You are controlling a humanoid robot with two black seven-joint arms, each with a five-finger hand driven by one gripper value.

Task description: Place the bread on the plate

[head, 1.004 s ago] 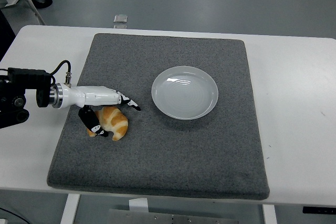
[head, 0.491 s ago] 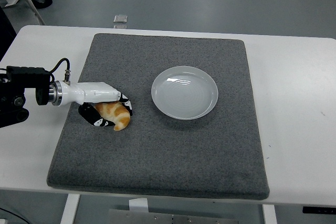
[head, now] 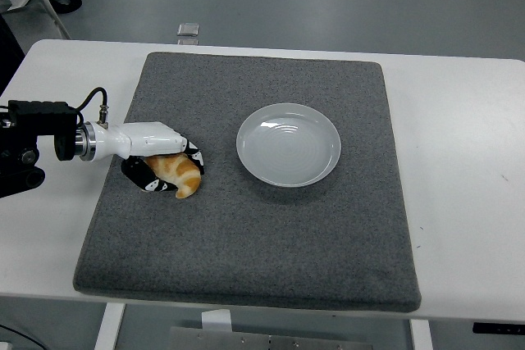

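While our left arm reaches in from the left edge over the white counter (head: 459, 202), our left hand (head: 160, 161) wraps its fingers (head: 195, 156) around the bread (head: 179, 172), a golden croissant, gripping it from above and from the side. We see the bread at the left part of the grey mat (head: 246, 243), with its lower tip poking out below our hand. Whether it rests on the mat or hangs just above it, we cannot tell. Well apart, to its right, the empty white plate (head: 289, 144) sits on the mat's middle.
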